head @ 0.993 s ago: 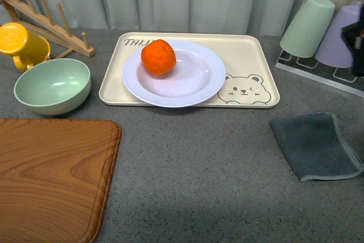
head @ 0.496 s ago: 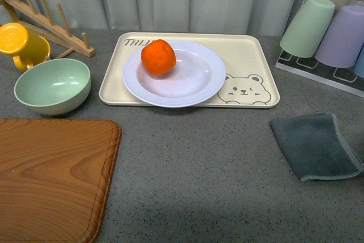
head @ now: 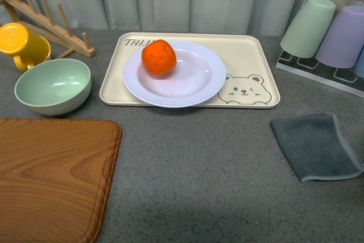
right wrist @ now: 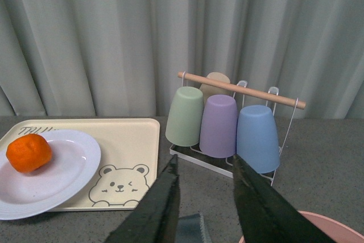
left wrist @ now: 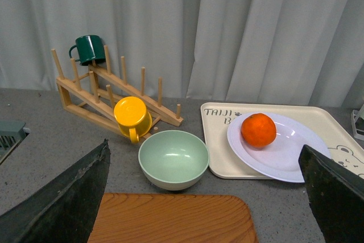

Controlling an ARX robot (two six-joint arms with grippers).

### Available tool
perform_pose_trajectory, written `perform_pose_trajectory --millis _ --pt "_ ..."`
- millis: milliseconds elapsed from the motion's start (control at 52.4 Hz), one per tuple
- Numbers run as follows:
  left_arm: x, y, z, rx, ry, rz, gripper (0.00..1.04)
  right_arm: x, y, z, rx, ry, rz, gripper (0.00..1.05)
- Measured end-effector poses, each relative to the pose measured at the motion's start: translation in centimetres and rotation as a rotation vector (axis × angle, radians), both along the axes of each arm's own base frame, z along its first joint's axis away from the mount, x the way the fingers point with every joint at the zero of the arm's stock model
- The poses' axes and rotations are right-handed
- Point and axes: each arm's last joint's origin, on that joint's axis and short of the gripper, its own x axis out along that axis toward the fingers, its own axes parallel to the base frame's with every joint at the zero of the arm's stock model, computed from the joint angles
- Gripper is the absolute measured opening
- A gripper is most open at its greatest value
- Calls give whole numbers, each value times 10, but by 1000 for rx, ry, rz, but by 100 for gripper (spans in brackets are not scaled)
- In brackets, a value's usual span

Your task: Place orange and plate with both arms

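The orange [head: 158, 57] rests on the left part of the white ridged plate [head: 193, 92], which sits on the beige bear tray [head: 250, 61]. Both also show in the left wrist view, orange [left wrist: 259, 130] and plate [left wrist: 290, 160], and in the right wrist view, orange [right wrist: 28, 152] and plate [right wrist: 62, 177]. Neither arm shows in the front view. My left gripper [left wrist: 207, 197] is open wide and empty, held high above the table's left side. My right gripper [right wrist: 205, 166] is closing and empty, raised over the right side, pointing at the cup rack.
A mint-green bowl [head: 52, 85], a yellow mug [head: 20, 44] and a wooden dish rack [head: 45, 21] stand at the left. A wooden cutting board [head: 51, 177] lies front left, a grey cloth [head: 315, 146] front right. A rack of upturned cups [head: 327, 32] stands back right.
A dark part of the right arm at the right edge one second ago has gone out of the front view. The orange and plate have not moved.
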Motion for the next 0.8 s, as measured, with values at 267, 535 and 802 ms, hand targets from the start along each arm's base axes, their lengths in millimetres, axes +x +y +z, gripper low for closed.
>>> perform_pose_trajectory --millis 267,535,802 --pt "0 0 0 0 0 -1 98 -13 -14 -12 4 2 3 1" --pt "0 0 0 0 0 0 98 -24 -16 -8 5 -16 -3 1" --pt "0 0 0 0 0 0 98 -33 -16 -6 5 -23 -3 1"
